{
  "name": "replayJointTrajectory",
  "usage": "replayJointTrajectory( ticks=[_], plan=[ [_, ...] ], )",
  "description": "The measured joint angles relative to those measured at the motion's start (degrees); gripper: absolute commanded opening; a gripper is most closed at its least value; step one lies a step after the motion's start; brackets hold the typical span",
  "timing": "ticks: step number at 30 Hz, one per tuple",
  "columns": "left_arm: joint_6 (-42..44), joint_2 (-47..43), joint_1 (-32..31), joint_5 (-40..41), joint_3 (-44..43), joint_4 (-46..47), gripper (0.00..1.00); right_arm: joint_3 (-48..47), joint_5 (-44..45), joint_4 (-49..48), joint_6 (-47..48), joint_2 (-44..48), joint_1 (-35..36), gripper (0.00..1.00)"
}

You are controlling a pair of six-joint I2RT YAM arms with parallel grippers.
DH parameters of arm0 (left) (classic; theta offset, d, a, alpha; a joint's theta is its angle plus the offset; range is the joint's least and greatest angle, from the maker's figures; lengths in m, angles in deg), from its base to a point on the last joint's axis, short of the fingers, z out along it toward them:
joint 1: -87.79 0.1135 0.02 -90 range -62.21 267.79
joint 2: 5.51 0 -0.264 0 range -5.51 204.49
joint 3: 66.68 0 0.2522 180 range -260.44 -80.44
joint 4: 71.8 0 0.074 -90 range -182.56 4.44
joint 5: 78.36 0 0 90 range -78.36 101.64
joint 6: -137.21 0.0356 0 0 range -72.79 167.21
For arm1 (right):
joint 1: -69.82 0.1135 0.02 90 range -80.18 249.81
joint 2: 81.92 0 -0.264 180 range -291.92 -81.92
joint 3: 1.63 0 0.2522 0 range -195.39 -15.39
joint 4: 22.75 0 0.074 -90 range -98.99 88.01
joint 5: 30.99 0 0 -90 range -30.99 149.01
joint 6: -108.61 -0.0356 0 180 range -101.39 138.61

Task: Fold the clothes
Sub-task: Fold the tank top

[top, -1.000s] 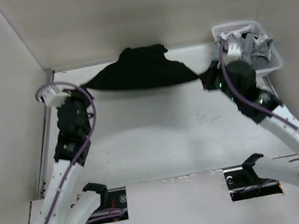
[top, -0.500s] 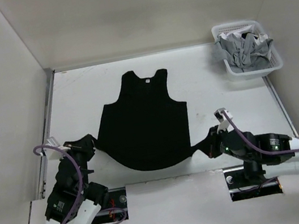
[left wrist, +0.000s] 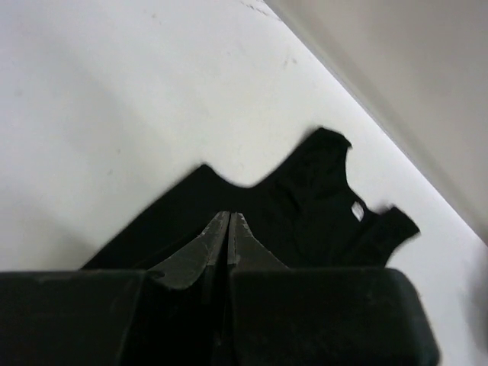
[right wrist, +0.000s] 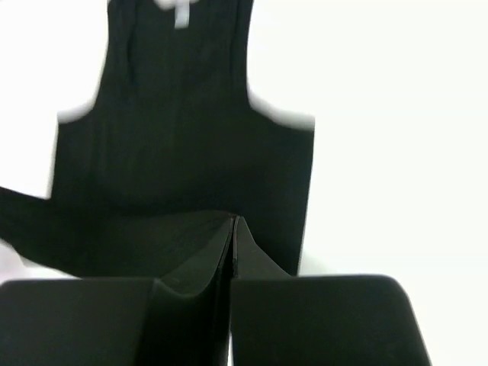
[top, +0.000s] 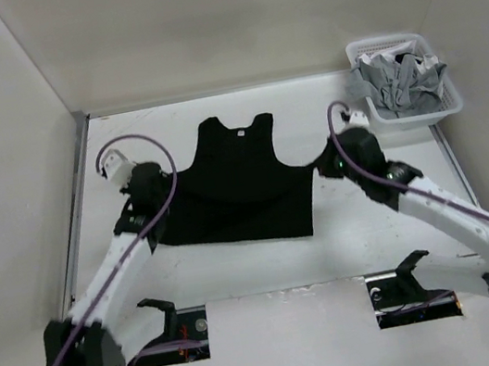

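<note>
Left end effector (left wrist: 229, 216) grips shirt (left wrist: 309, 200); overhead shows basket (top: 417, 118).

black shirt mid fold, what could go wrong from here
1. The black shirt sags between the left pincer and right pincer, so its raised hem may land curved and wrinkled.
2. The corner in the right pincer is pulled out past the shirt's side edge, so the fold could end up skewed.
</note>
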Motion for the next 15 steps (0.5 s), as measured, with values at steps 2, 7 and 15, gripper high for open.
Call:
replayJointTrajectory(
  ticks=[2, 7, 15],
  plan=[
    [0.46, 9.38, 2.82, -0.87, -4.28, 4.26, 0.00, -4.94, -3.23, -3.45, 1.70, -6.62, -5.53, 0.00],
    [1.99, 29.81, 7.48, -3.13, -20.96, 11.39, 0.07, -20.87, -10.36, -9.35, 4.13, -24.44, -14.27, 0.00],
    [3.50, 51.12, 10.97, -11.54, -39.23, 15.74, 0.37, -42.03, -13.86, -11.69, 3.56, -50.82, -20.26, 0.41]
  ],
)
